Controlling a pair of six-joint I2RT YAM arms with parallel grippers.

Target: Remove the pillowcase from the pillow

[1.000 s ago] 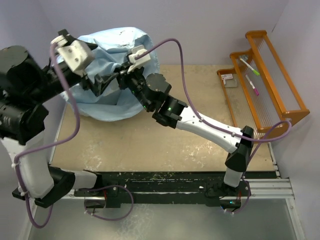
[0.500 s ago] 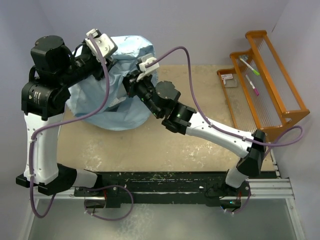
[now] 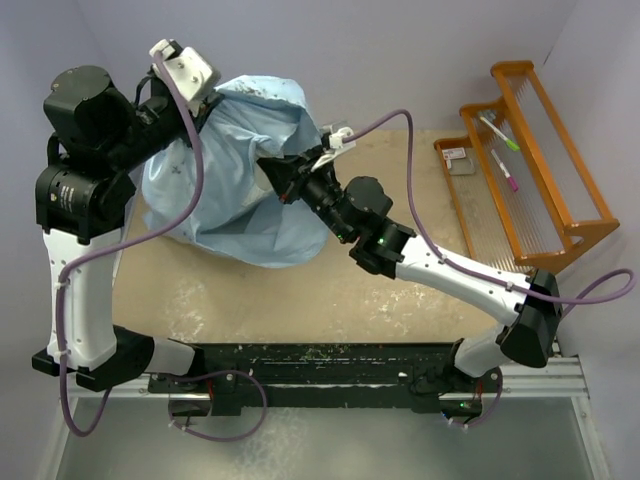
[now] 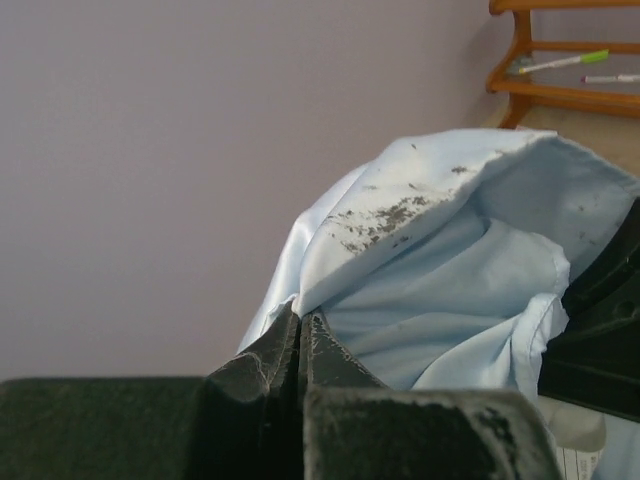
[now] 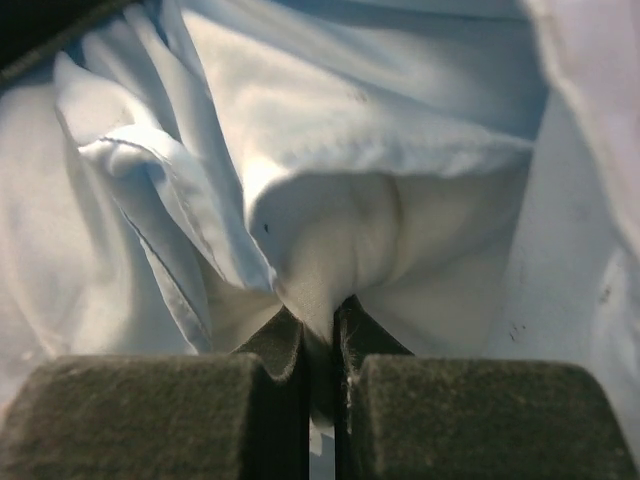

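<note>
The pale blue pillowcase (image 3: 240, 190) hangs bunched between both arms at the table's back left. My left gripper (image 3: 208, 100) is raised at its top edge. In the left wrist view that gripper (image 4: 300, 313) is shut on the pillowcase (image 4: 440, 270) at its rim fold. My right gripper (image 3: 283, 176) reaches into the sack's open mouth. In the right wrist view it (image 5: 320, 312) is shut on a bulging corner of the off-white pillow (image 5: 340, 220), with the pillowcase hem (image 5: 150, 190) folded back to the left. From above the pillow is mostly hidden by the fabric.
An orange wooden rack (image 3: 545, 150) with pens stands at the table's right edge, also in the left wrist view (image 4: 520, 60). A small card (image 3: 456, 157) lies in its lowest tier. Purple walls close in behind and on the left.
My left gripper closed on the pillowcase rim and moved toward the back wall. The right arm drew toward the right, and the fabric stretched out between them.
</note>
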